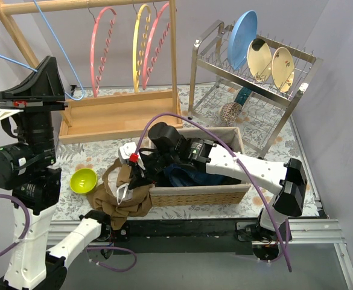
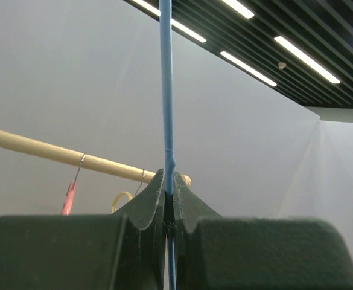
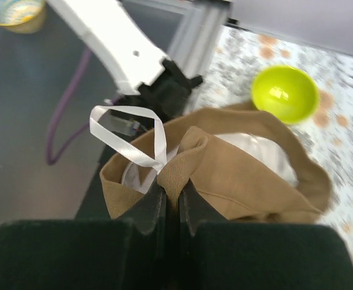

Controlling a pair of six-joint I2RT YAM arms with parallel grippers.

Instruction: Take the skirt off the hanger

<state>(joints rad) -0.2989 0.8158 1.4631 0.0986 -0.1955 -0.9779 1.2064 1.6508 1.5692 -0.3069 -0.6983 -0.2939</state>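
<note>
The tan skirt (image 1: 119,196) lies bunched on the table's front edge, left of the basket. It shows its white lining and a white ribbon loop (image 3: 128,136) in the right wrist view. My right gripper (image 1: 134,174) is shut on a fold of the skirt's waistband (image 3: 209,154), with the jaws (image 3: 172,187) pinching the tan cloth. My left gripper (image 1: 46,63) is raised high at the left and shut on a thin blue hanger (image 1: 58,45). The hanger runs up between the fingertips (image 2: 166,90) and is apart from the skirt.
A wooden rail stand (image 1: 122,109) at the back holds pink (image 1: 101,48) and yellow (image 1: 141,42) hangers. A wicker basket (image 1: 200,193) holds dark clothes. A green bowl (image 1: 83,180) sits left of the skirt. A metal dish rack (image 1: 254,90) with plates stands at the back right.
</note>
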